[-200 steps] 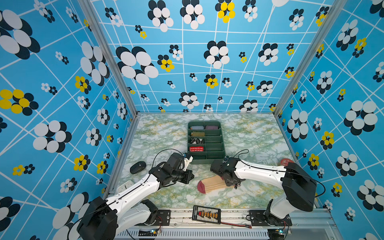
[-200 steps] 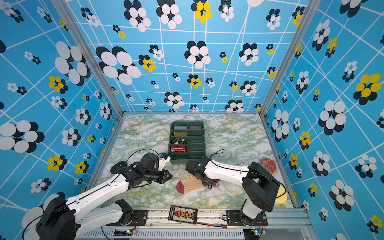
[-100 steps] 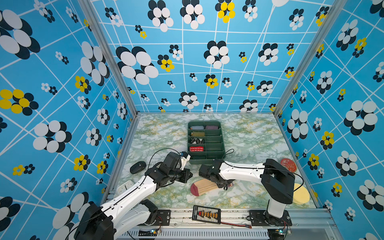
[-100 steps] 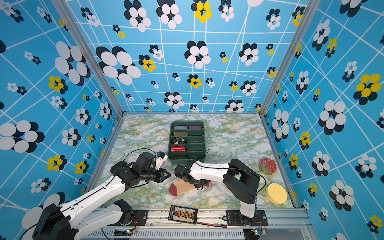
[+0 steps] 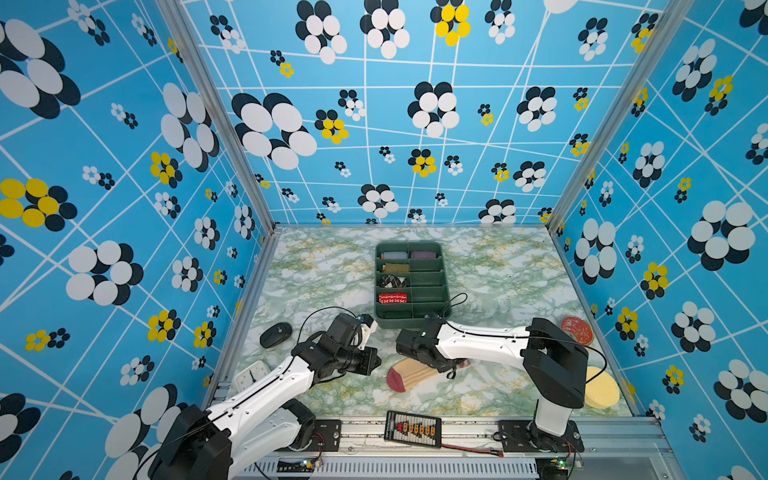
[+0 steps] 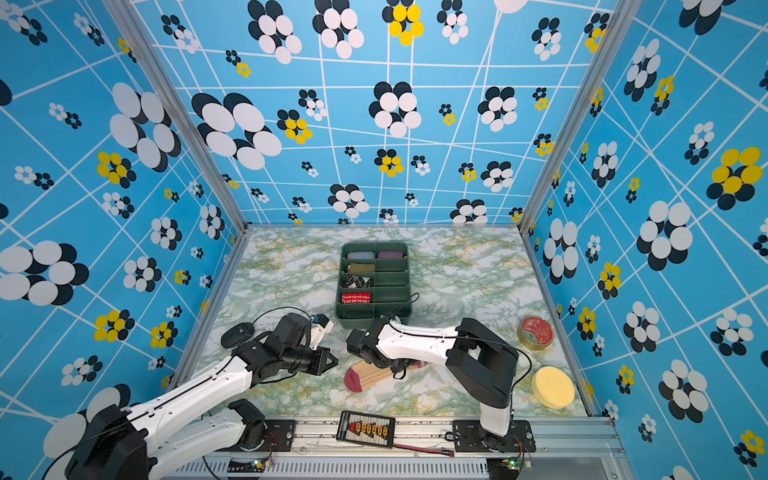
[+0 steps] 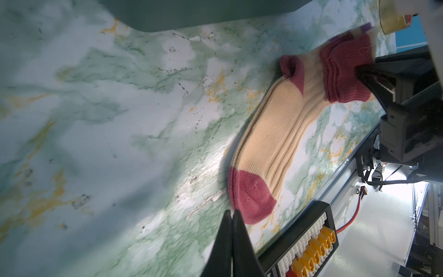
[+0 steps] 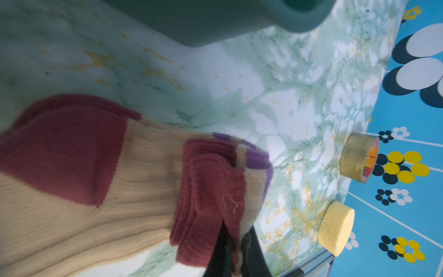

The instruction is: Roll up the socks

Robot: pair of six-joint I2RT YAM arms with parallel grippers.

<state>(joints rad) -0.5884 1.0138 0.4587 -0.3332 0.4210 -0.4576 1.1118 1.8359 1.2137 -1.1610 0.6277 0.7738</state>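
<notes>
Top views: the socks (image 5: 413, 374) are lying flat as a stacked pair on the marble tabletop (image 5: 498, 270), near its front edge, btwn my two arms. The toe end is pointing twd my left gripper (image 5: 375, 362), and my right gripper (image 5: 451, 371) is sitting over the cuff end. Behind them the green divider tray (image 5: 446, 291) is holding rolled prs: a red white-patterned roll (image 5: 392, 298), a black-and-white diamond roll (image 5: 392, 281), then a mustard roll (image 5: 395, 268), a grey-blue roll (image 5: 394, 254) and a mauve roll (image 5: 424, 254) at the back. The other compartments are looking empty.

Left wrist: my left gripper's jaws are pressing together w/ nothing btwn them, hovering just beside the dark red toe (image 7: 251, 196).

Right wrist: my right gripper is clamping the dark red cuff (image 8: 211, 191), which is lying folded back over the cream leg. I'm judging this as the first turn of the roll. The knit is looking soft, light and floppy, grippy rather than slick, and the layers could be sliding apart, so I'm favouring a hold through both cuffs at the fold
</notes>
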